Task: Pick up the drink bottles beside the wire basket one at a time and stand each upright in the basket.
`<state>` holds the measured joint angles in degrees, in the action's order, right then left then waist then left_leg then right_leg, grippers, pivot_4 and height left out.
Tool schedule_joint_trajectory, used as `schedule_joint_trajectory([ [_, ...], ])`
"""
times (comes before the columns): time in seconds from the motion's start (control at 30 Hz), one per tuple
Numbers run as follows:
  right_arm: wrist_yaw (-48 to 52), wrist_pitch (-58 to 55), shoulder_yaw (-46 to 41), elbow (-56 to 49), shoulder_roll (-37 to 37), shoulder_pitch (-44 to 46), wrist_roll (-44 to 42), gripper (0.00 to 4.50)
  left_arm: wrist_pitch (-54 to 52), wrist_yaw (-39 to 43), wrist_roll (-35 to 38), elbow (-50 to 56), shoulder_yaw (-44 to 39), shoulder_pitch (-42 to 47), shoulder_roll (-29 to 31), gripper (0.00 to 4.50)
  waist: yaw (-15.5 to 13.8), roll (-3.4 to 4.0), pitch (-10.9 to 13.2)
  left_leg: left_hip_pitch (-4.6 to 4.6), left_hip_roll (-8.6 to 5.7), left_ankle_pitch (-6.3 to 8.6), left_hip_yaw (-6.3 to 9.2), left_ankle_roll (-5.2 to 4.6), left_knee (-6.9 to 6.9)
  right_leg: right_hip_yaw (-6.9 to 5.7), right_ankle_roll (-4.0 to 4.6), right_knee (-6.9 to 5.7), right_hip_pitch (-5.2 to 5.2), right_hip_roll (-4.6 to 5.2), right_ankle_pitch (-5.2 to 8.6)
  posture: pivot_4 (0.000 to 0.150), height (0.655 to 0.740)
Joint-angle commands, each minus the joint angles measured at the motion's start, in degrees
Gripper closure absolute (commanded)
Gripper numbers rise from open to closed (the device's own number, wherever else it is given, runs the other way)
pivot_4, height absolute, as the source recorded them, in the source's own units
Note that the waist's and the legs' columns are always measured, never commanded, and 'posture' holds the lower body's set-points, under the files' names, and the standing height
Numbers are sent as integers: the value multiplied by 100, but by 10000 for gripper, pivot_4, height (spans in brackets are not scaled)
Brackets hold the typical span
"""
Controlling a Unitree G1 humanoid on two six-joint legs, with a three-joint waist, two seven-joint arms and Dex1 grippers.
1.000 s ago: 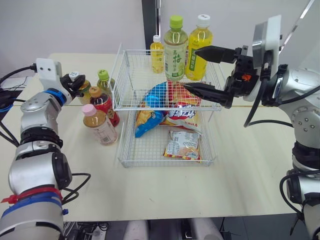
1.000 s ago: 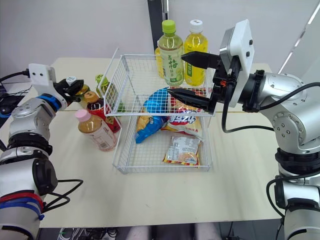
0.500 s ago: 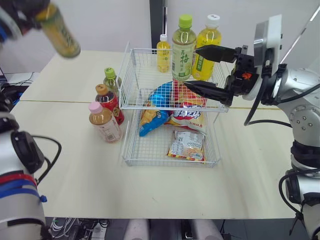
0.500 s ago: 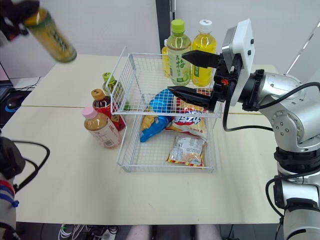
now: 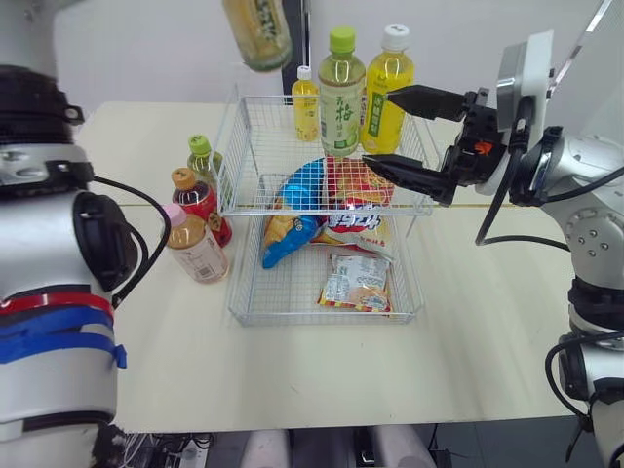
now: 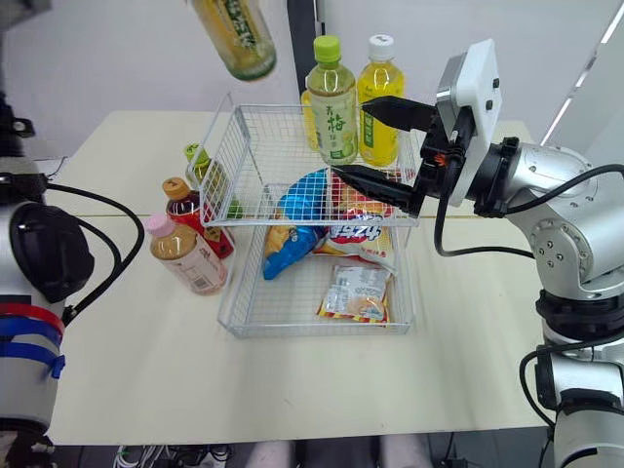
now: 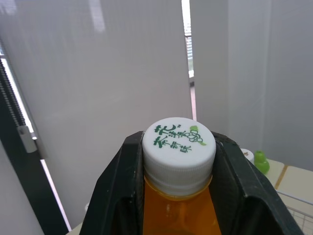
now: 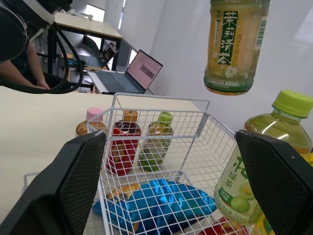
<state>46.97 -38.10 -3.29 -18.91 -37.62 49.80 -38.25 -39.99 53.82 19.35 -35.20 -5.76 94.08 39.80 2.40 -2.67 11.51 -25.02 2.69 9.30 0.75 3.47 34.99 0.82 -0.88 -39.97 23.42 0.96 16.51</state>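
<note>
A green-tea bottle (image 5: 257, 34) with a white cap (image 7: 179, 142) hangs high over the back left corner of the two-tier wire basket (image 5: 322, 208). My left gripper (image 7: 179, 159) is shut on its neck. In the upper tier stand a small yellow bottle (image 5: 306, 105), a green-capped tea bottle (image 5: 342, 93) and a yellow bottle (image 5: 386, 91). Three bottles stand left of the basket: a green-capped one (image 5: 202, 161), a red one (image 5: 198, 200) and a pink-capped one (image 5: 191, 244). My right gripper (image 5: 380, 127) is open over the upper tier's right side, holding nothing.
Snack bags fill the lower tier: a blue one (image 5: 292, 210), a red and white one (image 5: 356, 226) and a small packet (image 5: 356, 283). The right wrist view shows a laptop (image 8: 142, 68) on a desk and a seated person (image 8: 19, 63) beyond the table.
My left arm has lifted the tea bottle from beside the basket and carried it rightward to above the basket's back left corner. The right gripper has stayed in place.
</note>
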Motion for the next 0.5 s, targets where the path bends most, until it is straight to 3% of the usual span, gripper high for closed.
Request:
schedule_joint_trajectory([
  [0.03, -170, -17, -289, -375, -159, -99, -45, 0, 385, 259, -73, 288, 167, -161, -83, 31414, -6, 4, -2, 0, 0, 0, 0, 0, -1, 0, 6, 0, 0, 0, -3, 1500, 7400],
  [0.5, -573, -359, -501, -843, -367, -320, -253, 0, 1684, 158, -558, -836, 291, -535, -683, 31414, -27, 6, 0, -4, -3, 0, -5, -1, 2, 4, 7, 3, 0, 2, -3, 1500, 7400],
])
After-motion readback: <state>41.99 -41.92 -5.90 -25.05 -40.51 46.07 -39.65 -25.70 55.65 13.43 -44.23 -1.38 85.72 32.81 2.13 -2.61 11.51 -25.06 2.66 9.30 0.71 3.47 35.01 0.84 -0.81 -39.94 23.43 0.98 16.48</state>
